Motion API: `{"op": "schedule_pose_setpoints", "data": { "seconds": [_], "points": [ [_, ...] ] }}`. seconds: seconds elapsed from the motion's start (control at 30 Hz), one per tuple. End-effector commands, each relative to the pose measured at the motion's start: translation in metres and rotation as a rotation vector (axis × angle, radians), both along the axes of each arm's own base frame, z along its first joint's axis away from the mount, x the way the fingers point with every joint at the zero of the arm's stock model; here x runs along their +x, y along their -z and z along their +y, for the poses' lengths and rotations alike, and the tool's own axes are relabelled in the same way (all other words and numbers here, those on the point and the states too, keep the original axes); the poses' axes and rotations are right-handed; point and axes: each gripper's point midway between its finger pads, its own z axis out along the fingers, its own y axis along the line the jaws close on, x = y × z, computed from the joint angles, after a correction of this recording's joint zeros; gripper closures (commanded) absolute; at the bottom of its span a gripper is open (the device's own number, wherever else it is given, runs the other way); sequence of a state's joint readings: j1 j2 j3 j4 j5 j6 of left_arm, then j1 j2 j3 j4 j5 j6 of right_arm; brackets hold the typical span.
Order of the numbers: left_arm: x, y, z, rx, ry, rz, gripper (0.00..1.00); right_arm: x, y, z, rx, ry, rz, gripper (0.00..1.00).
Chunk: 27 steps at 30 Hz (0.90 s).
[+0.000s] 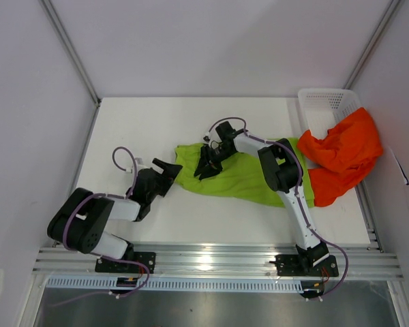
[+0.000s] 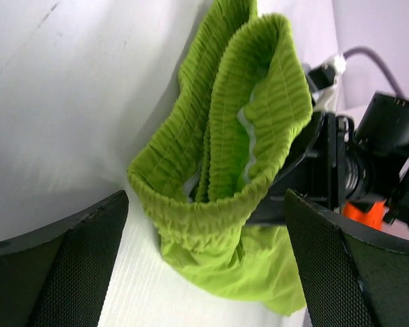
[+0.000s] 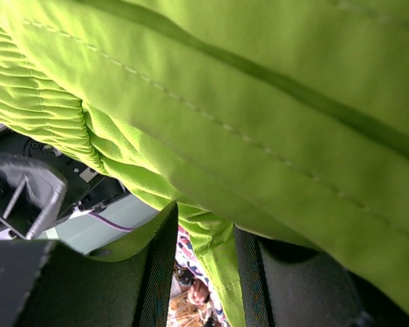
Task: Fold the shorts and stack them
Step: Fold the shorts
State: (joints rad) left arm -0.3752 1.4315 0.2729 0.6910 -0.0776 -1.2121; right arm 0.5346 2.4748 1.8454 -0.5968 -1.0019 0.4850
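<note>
1. The lime green soft cloth shorts (image 1: 249, 178) are spread near the middle of the white table (image 1: 157, 122), lying from left to right, with the ribbed elastic waistband (image 2: 259, 102) at the left end.
2. The waistband is raised off the table surface and gapes open, as shown in the left wrist view.
3. The right gripper (image 1: 206, 167) is set on the waistband end. Its fingers are drawn close together, with a gap between them and no cloth pinched.
4. The left gripper (image 1: 169, 169) is placed just beside the waistband and faces it. Its fingers are spread wide apart and nothing is held.
5. The bright orange-red soft cloth shorts (image 1: 344, 150) are bunched at the right edge of the table, draped partly over the white plastic mesh basket (image 1: 320, 101). They are not yet folded.
6. The step in hand is judged to be the start of the first fold of the green shorts; no completed fold is seen.
7. For the next move, the free side of the waistband would need to be taken by the left gripper, so that the cloth can be carried over evenly by both arms.
</note>
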Motion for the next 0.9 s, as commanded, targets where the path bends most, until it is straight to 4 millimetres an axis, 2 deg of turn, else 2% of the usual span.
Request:
{"op": "schedule_pose_setpoints", "data": {
  "seconds": [0.0,0.03,0.07,0.1,0.13,0.17,0.2,0.3,0.33,0.37,0.47,0.63,0.73,0.87],
  "points": [
    [0.012,0.009,0.005,-0.039,-0.106,0.025,0.04,-0.012,0.045,-0.011,-0.161,0.005,-0.011,0.58],
    [0.017,0.007,0.003,-0.042,-0.112,0.019,0.06,-0.011,0.045,-0.012,-0.162,0.007,-0.009,0.58],
    [0.018,0.015,-0.001,-0.040,-0.108,0.037,0.09,-0.011,0.044,-0.012,-0.163,0.009,-0.011,0.58],
    [0.025,0.006,-0.005,-0.050,-0.106,0.015,0.11,-0.011,0.044,-0.012,-0.164,0.008,-0.011,0.58],
    [0.025,0.016,-0.006,-0.042,-0.105,0.040,0.12,-0.012,0.044,-0.012,-0.167,0.008,-0.011,0.58],
    [0.030,0.014,-0.008,-0.046,-0.107,0.032,0.14,-0.011,0.043,-0.013,-0.168,0.010,-0.018,0.58],
    [0.031,0.014,-0.008,-0.046,-0.113,0.028,0.21,-0.011,0.043,-0.014,-0.175,0.011,-0.015,0.58],
    [0.034,0.014,-0.002,-0.018,-0.130,0.003,0.32,-0.012,0.044,-0.015,-0.186,0.011,-0.022,0.58],
    [0.035,0.009,-0.001,0.005,-0.126,-0.015,0.35,-0.012,0.044,-0.015,-0.191,0.011,-0.023,0.58],
    [0.035,0.009,0.002,0.026,-0.132,-0.020,0.43,-0.012,0.046,-0.016,-0.201,0.011,-0.026,0.58],
    [0.042,-0.005,0.003,0.085,-0.105,-0.090,0.51,-0.013,0.050,-0.017,-0.224,0.008,-0.028,0.58],
    [0.049,-0.021,0.000,0.206,-0.024,-0.203,0.53,-0.015,0.057,-0.016,-0.264,-0.008,-0.044,0.58],
    [0.052,-0.031,-0.008,0.261,0.037,-0.270,0.59,-0.018,0.058,-0.012,-0.269,-0.021,-0.047,0.58],
    [0.055,-0.038,-0.020,0.313,0.114,-0.311,0.79,-0.019,0.062,-0.003,-0.271,-0.031,-0.047,0.58]
  ]
}}
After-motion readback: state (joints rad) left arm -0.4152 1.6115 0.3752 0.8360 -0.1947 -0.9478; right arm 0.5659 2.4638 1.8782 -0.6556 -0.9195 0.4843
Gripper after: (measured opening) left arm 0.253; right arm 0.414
